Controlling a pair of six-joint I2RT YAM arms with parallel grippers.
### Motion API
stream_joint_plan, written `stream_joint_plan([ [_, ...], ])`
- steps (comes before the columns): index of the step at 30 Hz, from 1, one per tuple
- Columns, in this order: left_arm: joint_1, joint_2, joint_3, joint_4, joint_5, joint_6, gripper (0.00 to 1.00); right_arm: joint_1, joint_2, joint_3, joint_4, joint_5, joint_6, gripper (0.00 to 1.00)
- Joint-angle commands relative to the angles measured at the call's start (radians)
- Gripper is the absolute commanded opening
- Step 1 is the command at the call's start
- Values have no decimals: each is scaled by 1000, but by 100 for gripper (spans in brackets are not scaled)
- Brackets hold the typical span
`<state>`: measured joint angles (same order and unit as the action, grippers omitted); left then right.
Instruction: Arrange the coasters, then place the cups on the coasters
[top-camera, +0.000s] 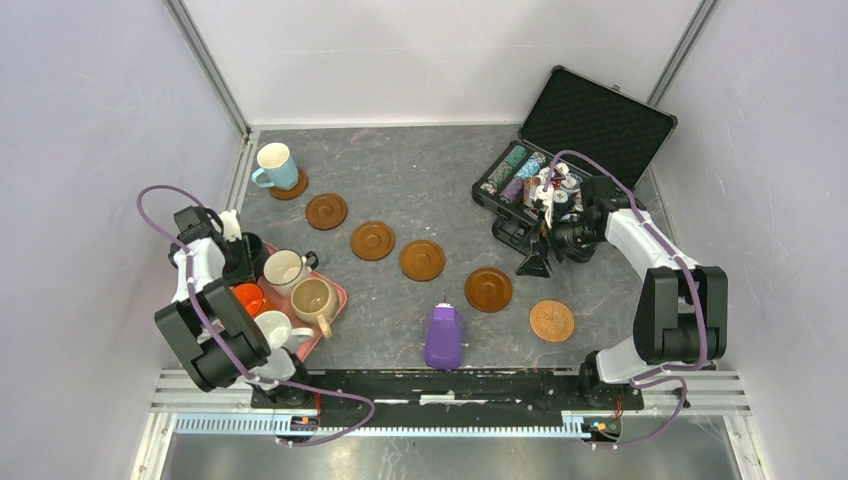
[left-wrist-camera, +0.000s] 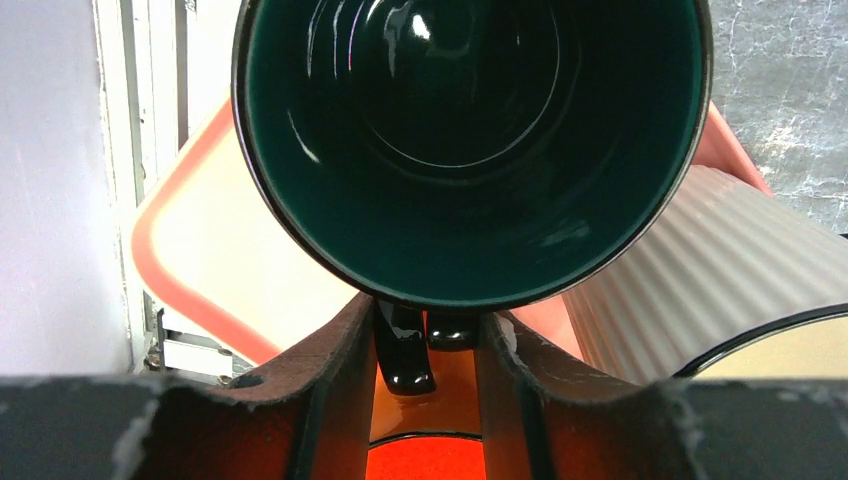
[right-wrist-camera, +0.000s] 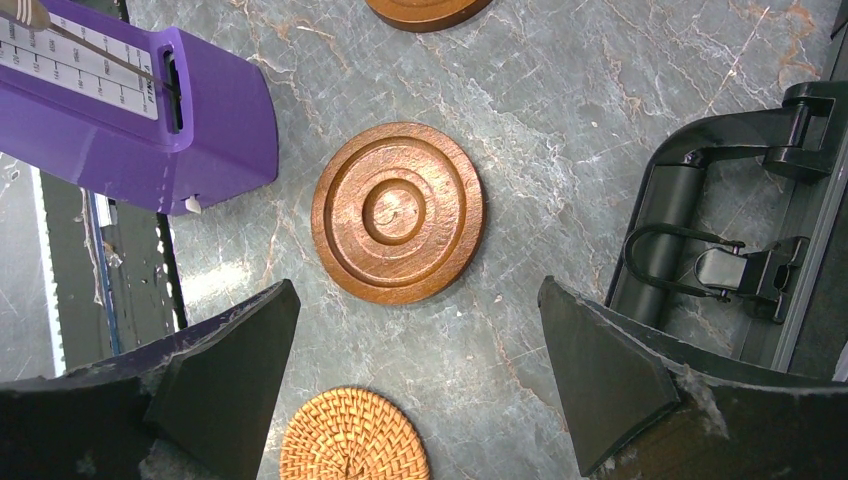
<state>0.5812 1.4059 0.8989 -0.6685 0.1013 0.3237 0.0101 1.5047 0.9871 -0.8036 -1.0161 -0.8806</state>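
Tiny, illegible scale print on the purple device (right-wrist-camera: 225, 135).

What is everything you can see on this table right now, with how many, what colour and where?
coasters: six; five dark brown, one light woven coaster; a diagonal row from far left to near right
mugs: six; light blue mug on the far-left coaster; dark green mug, cream mug, beige mug, orange mug and white mug at the tray
tray: one, pink, left side
device: one, purple, near edge, middle
case: one, black, open, far right
poker chips: several stacks, mixed colours, inside the case
left gripper: fingers either side of the dark green mug's handle
right gripper: open, above the table beside the case
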Motion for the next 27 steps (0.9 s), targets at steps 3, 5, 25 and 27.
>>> stream_joint_plan([
  [3, 7, 30, 20, 26, 5, 55, 41, -4, -18, 8, 0, -22, -23, 98],
  [5, 8, 38, 20, 26, 17, 66, 44, -4, -16, 6, 0, -25, -26, 98],
  [25, 3, -95, 40, -55, 100, 117, 50, -4, -14, -10, 2, -46, -44, 98],
  [27, 2, -93, 43, -55, 101, 114, 52, -4, -13, -9, 1, -48, -45, 98],
])
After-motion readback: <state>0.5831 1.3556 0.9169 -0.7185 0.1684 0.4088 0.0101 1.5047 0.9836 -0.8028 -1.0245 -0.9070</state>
